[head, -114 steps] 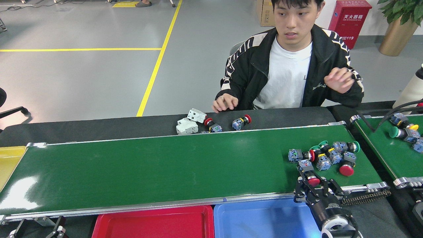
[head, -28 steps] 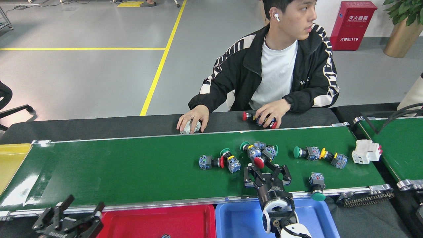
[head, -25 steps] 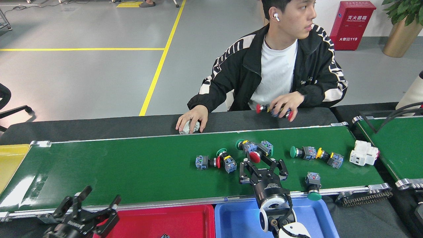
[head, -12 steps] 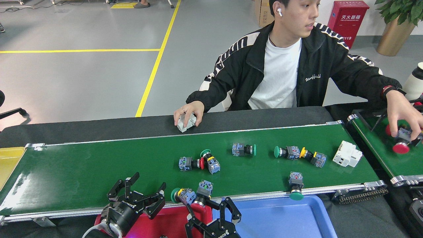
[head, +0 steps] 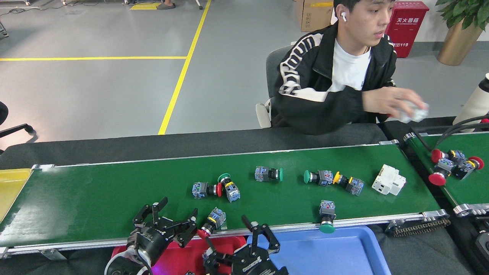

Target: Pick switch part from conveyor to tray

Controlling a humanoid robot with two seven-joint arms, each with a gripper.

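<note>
Green conveyor (head: 114, 198) carries switch parts. Both pincers, left (head: 165, 218) and right (head: 244, 238), gape wide, holding nothing. That red-capped switch (head: 211, 223) at the edge could tumble off if bumped.

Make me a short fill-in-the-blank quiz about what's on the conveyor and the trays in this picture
1. The white breaker block lies near the ____ end of the conveyor, as the robot sees it.
2. The tray below the overhanging green-capped switch is ____.
3. The tray between the left gripper and the right gripper is ____.
4. Both grippers' jaws stand ____.

Missing words: right; blue; red; open
</note>
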